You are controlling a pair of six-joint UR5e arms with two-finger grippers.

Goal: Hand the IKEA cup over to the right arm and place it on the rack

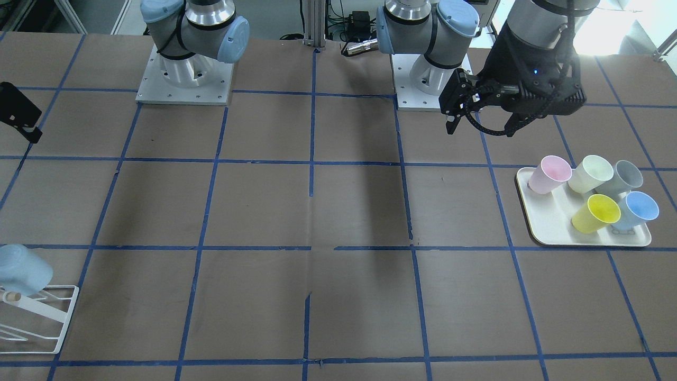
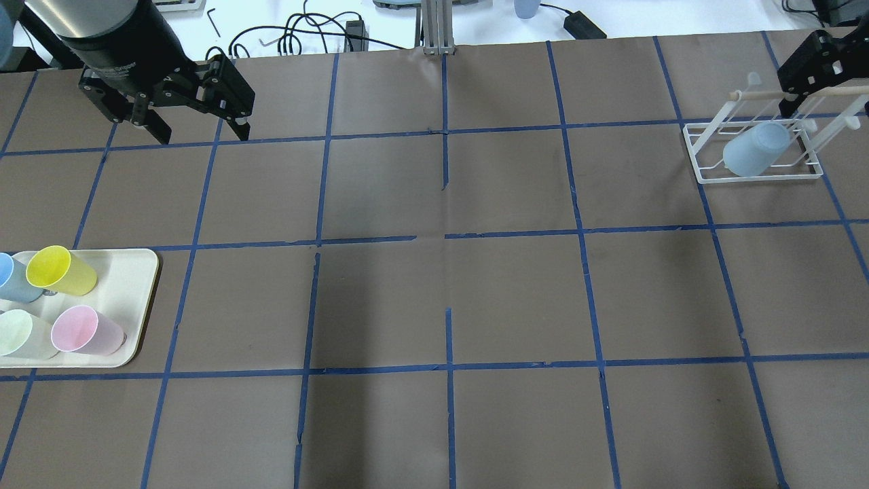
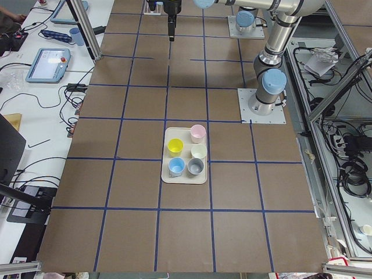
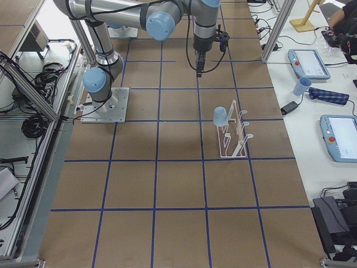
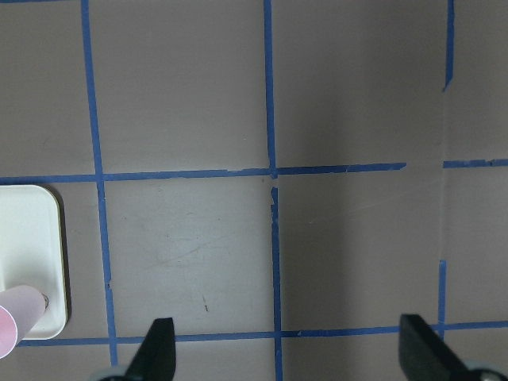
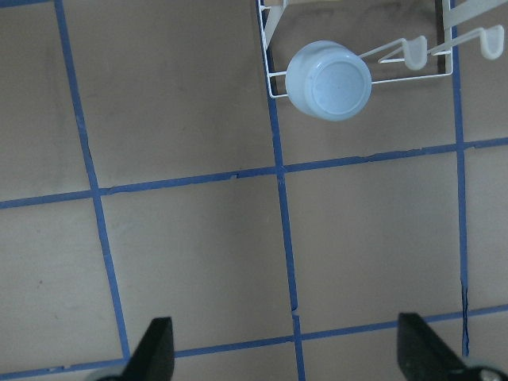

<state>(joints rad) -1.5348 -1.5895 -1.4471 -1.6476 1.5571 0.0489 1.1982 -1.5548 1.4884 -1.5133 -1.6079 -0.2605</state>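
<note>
One IKEA cup (image 2: pixel 755 148) – pale blue, no handle – hangs upside down and tilted on the rack (image 2: pixel 760 178), its base turned towards the right wrist camera. The peg that carries it is hidden inside the cup.

The right gripper (image 6: pixel 287 349) is spread wide with nothing between its fingers. The cup sits ahead of the fingertips and a little to one side, well apart from them, and only bare surface (image 2: pixel 441 305) lies under the gap. In the overhead view this gripper is cut by the right edge, so just one black finger shows beside the rack's wooden-tipped bar. The front-facing view catches only a dark sliver of it at the left border, where the rack is cropped too.

The left gripper (image 2: pixel 200 129) is also spread and holds nothing. It hovers over the taped brown surface, with the cream tray (image 2: pixel 139 305) off to its side and clear of it. Its wrist view gets only two rounded corners of that tray and most of the pink cup (image 2: pixel 88 331).

On the tray stand the yellow cup (image 2: pixel 61 270), the pink one, a whitish cup (image 2: pixel 24 334) and a second blue cup (image 2: pixel 13 278) – the last two cropped by the overhead frame. A grey cup (image 1: pixel 621 177) shows from the front-facing and left views only.
</note>
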